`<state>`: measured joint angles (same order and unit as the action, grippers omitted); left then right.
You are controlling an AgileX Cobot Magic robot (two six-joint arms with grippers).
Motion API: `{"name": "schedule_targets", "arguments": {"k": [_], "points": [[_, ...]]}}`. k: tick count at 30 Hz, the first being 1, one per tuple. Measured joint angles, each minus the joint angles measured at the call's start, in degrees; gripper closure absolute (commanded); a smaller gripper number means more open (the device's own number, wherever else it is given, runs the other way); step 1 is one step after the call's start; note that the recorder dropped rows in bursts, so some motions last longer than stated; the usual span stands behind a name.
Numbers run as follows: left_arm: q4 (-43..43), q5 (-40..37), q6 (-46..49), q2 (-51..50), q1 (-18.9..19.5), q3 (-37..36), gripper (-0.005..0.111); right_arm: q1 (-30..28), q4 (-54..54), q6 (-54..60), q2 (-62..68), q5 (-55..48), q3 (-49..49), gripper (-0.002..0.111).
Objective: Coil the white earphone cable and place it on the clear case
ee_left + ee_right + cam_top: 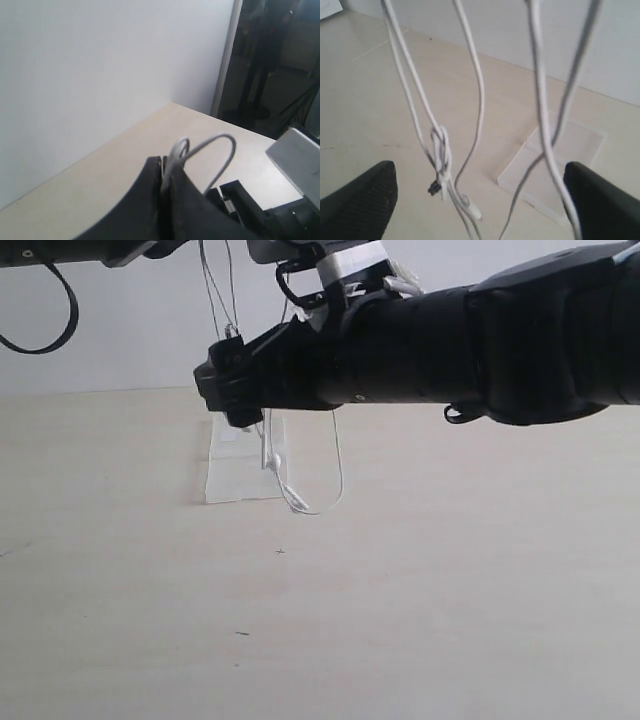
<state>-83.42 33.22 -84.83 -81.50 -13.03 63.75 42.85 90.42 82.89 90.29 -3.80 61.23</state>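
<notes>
Cable: we see the very thin white earphone cable (338,462) hanging in several long strands from above the top of the exterior view. In the right wrist view it shows a small tangle (440,150) partway down. Its lowest loop dangles well above the table.
Left jaws: the black left gripper (162,172) is pinched closed on a couple of loops of the cable (176,152). We judge that it sits high, out of the exterior view.
Right jaws: the black right gripper (225,380) reaches in from the right with its jaws spread wide (477,175) and grips nothing.
Case: the small flat clear plastic case (238,478) lies on the pale wooden tabletop (400,620), below the right gripper. The right wrist view also shows it (585,145).
Long axis: the strands run nearly vertical, from the left grip down toward the case.
Relation that matters: the strands hang right between the right fingertips, so we judge the right arm the nearer one to gather them.
Contact: the bottom loop hangs clear of the case.
</notes>
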Motion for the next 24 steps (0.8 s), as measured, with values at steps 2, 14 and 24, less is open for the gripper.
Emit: {"name": "schedule_targets", "arguments": {"k": [2,14,24], "points": [[0.00,0.23,-0.62,0.00,0.00,0.00,0.107,0.00,0.00,0.00,0.00,0.00,0.53,0.032],[1.90,2.07,-1.60,0.00,-1.18,0.00,0.107,0.00,0.00,-0.22,3.98,-1.51,3.88,0.047],[1.74,0.83,-1.72,0.00,-1.31,0.00,0.107,0.00,0.00,-0.33,3.98,-1.62,3.99,0.108]]}}
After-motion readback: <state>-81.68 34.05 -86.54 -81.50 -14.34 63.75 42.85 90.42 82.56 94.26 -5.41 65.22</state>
